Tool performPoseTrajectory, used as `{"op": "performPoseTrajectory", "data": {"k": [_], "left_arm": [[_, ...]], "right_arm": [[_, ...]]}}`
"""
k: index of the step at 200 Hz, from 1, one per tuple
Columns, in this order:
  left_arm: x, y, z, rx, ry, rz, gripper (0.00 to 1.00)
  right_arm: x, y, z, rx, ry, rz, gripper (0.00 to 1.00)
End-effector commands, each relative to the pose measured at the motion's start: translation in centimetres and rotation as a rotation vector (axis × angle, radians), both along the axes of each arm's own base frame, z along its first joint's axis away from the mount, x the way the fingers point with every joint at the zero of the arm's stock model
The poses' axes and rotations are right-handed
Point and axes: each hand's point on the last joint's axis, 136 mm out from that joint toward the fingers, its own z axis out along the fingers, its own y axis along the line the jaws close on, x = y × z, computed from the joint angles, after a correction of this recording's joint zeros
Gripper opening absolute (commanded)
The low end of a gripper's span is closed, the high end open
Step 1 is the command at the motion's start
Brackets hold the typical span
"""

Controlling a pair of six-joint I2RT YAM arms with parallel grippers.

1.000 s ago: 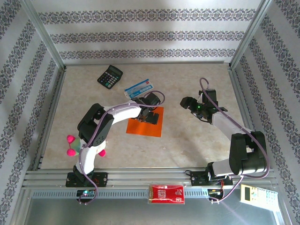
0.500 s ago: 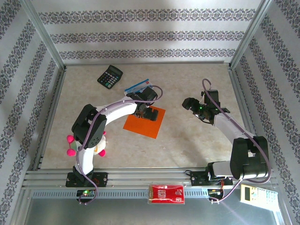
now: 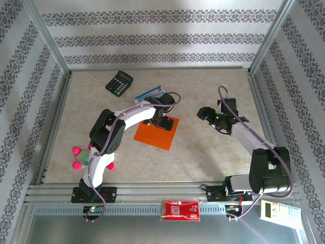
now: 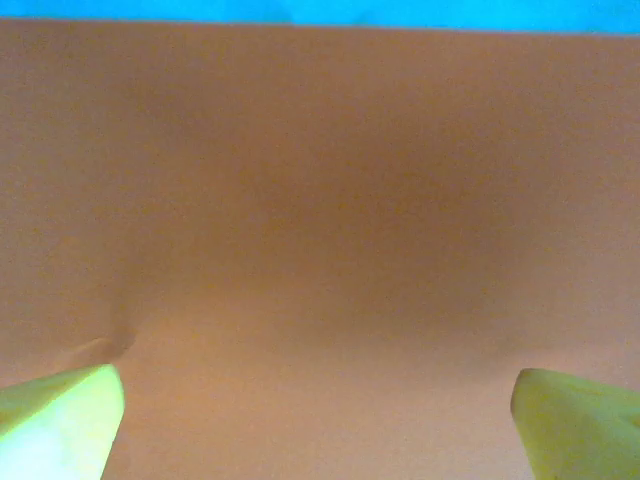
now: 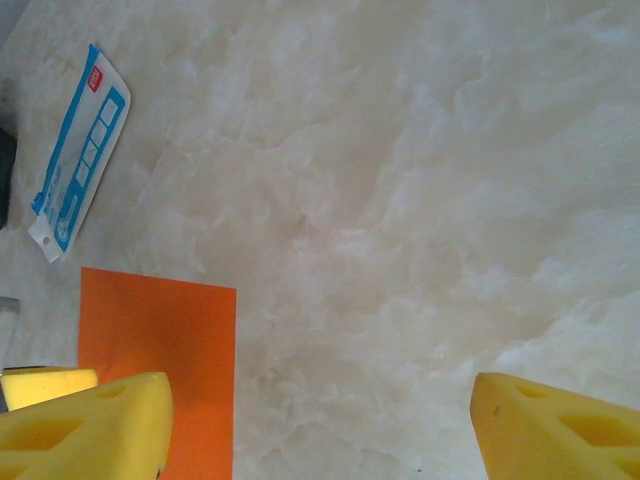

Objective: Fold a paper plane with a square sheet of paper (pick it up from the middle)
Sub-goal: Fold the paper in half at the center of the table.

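Observation:
The square sheet of paper (image 3: pixel 155 134), bright orange, lies flat on the table a little left of centre, turned slightly off square. My left gripper (image 3: pixel 161 121) hangs over its far half, open. In the left wrist view the sheet (image 4: pixel 320 200) lies close under the camera, and the left gripper (image 4: pixel 318 430) has its two yellow fingertips (image 4: pixel 60 425) spread wide on it, with a small dimple beside the left tip. My right gripper (image 3: pixel 203 113) hovers open over bare table to the right. The right wrist view has the right gripper (image 5: pixel 320 430) wide apart, and the sheet (image 5: pixel 155 350) at lower left.
A blue-and-white packet (image 3: pixel 151 94) lies just behind the sheet, and a black calculator (image 3: pixel 119 82) sits further back left. A pink toy (image 3: pixel 81 158) rests by the left arm. A red packet (image 3: pixel 180 209) lies on the front rail. The marbled table (image 3: pixel 213 152) stretches right.
The sheet has turned a little and slid slightly left. The left gripper has shifted toward the sheet's far side. The right arm has barely moved.

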Motion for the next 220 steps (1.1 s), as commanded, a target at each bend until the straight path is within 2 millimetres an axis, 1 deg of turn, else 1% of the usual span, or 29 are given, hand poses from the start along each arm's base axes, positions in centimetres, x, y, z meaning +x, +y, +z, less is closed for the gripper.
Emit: {"op": "performPoseTrajectory", "data": {"k": [1, 33, 76, 94, 107, 158, 181, 220], "left_arm": [[-0.7, 1.3, -0.2, 0.031, 0.072, -0.017, 1.0], [-1.1, 1.3, -0.6, 0.029, 0.094, -0.02, 1.0], [-1.1, 1.3, -0.7, 0.037, 0.104, -0.031, 1.0], [-1.2, 1.2, -1.3, 0.047, 0.117, -0.033, 1.0], [-1.2, 1.6, -1.8, 0.07, 0.121, -0.029, 1.0], [-2.0, 2.0, -3.6, 0.095, 0.159, -0.02, 1.0], [-2.4, 2.1, -3.9, 0.104, 0.167, -0.024, 1.0], [-2.3, 2.2, -3.7, 0.113, 0.16, -0.024, 1.0]], "right_arm": [[-0.2, -0.4, -0.2, -0.017, 0.001, 0.002, 0.79], [-0.3, -0.5, -0.6, -0.019, 0.008, -0.005, 0.79], [-0.1, -0.4, -0.7, -0.006, 0.009, -0.006, 0.79], [-0.1, -0.4, -0.7, -0.005, 0.009, -0.006, 0.79], [-0.1, -0.4, -0.9, -0.005, 0.013, -0.005, 0.79], [-0.3, -0.3, -1.2, -0.006, 0.02, -0.007, 0.79], [-0.3, -0.4, -1.3, -0.007, 0.021, -0.007, 0.79], [-0.1, -0.3, -1.3, 0.0, 0.022, -0.006, 0.79]]}}
